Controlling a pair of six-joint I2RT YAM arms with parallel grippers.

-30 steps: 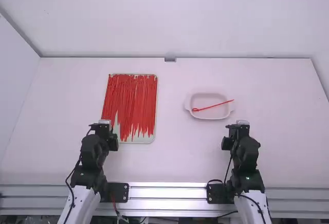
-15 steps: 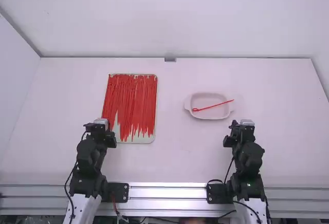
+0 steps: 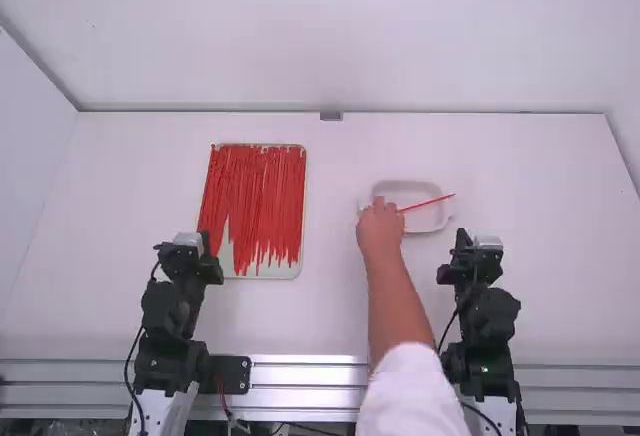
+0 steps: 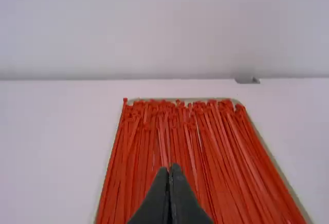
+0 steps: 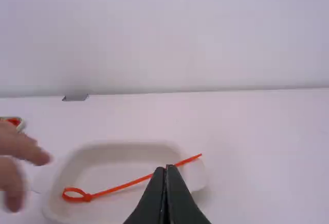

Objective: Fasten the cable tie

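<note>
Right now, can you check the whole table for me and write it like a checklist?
Surface: white table, bare apart from the items below.
Job's things: many red cable ties lying in a tray; one looped cable tie lying in a white dish, its tail poking over the rim.
Clutter: nothing seen.
Grippers: left gripper shut and empty; right gripper shut and empty; both sit near the arm bases.
Cables: thin black cable by the right arm.
Surroundings: a person's hand at the dish; white walls; grey bracket at the far edge.
</note>
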